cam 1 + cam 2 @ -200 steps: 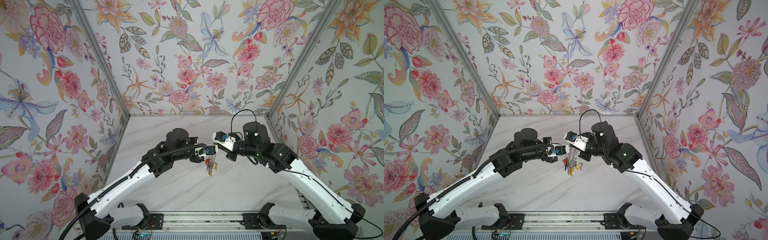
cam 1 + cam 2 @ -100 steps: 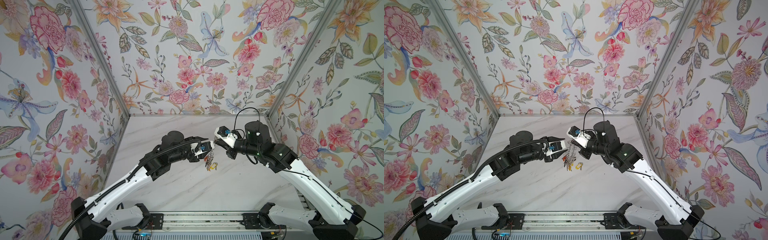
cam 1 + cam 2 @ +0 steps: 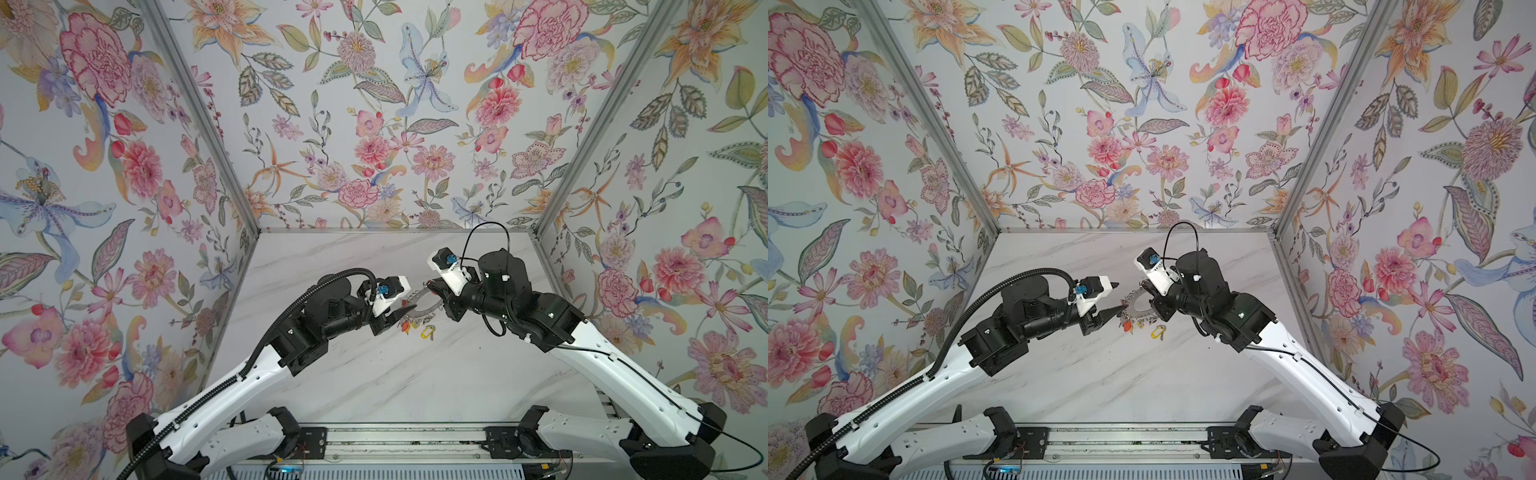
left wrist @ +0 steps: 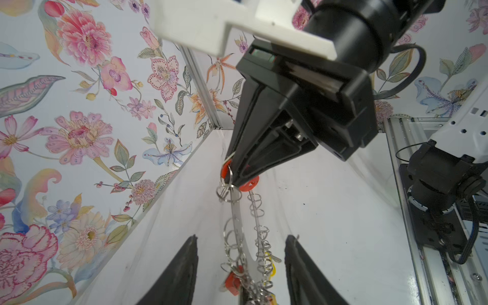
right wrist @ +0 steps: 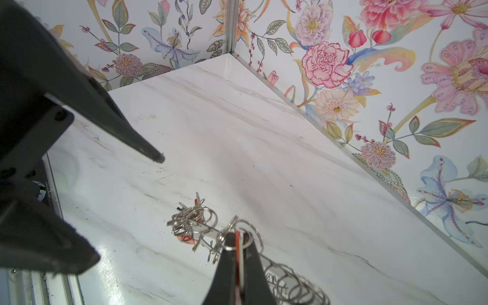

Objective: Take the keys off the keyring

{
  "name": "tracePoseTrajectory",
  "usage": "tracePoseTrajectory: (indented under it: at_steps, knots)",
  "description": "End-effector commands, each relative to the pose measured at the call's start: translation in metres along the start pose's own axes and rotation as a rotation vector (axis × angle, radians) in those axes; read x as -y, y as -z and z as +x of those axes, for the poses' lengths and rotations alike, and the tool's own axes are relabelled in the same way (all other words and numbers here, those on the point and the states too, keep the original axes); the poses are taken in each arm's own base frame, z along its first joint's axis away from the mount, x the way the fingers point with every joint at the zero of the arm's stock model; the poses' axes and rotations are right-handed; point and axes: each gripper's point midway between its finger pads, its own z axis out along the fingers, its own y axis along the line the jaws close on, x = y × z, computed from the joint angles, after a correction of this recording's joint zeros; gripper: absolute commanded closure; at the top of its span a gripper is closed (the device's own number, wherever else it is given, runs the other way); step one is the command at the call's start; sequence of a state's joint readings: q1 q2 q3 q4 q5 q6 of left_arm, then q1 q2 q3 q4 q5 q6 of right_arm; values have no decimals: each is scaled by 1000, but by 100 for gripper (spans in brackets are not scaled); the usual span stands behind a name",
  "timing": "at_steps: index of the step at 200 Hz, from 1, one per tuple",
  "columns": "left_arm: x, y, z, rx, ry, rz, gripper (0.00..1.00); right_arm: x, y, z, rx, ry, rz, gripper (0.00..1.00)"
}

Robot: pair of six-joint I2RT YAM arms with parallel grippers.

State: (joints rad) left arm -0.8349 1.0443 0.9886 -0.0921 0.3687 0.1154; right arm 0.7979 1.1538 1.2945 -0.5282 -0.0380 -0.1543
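Above the middle of the marble table (image 3: 374, 374), holding the keyring (image 4: 236, 214) in the air by its rim with the right gripper (image 5: 239, 237), jaws pinched tight on the metal. Spotting the keys (image 3: 1127, 327) bunched low among the wire loops (image 5: 290, 285), red tag showing. Straddling that bunch with the left gripper (image 4: 242, 237), jaws standing well apart, gripping nothing by the look of it.

Plenty to go wrong here: closing on a tangle of loops instead of one key, then tugging and twisting the disc out of that thin rim pinch. Could end with everything dropping onto the marble. Hard to tell whether the yellow-tagged key (image 3: 1157, 331) hangs on or lies loose.
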Motion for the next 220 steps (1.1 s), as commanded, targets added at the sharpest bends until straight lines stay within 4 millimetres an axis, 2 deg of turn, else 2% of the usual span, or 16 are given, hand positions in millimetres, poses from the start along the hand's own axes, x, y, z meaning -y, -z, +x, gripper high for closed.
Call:
tracePoseTrajectory:
  at_steps: [1, 36, 55, 98, 122, 153, 220]
  knots:
    - [13, -7, 8, -10, 89, 21, 49, 8, -1, -19, 61, -86, 59, 100]
    - [15, -18, 11, 24, 111, -7, 54, -1, -5, -21, 49, -91, 41, 100]
    - [5, -27, 10, 24, 107, -48, 57, -3, -7, -22, 44, -87, 36, 100]
    - [-17, -39, 23, -13, 97, -171, 61, -8, -3, -23, 53, -75, 19, 100]
    - [-27, -40, 22, -4, 97, -215, 63, -12, -3, -23, 53, -67, 6, 100]
    - [-29, -41, 14, 36, 104, -204, 63, -13, -1, -23, 54, -60, 3, 100]
    - [-36, -42, 24, 8, 86, -224, 75, -13, 2, -21, 57, -43, 9, 100]
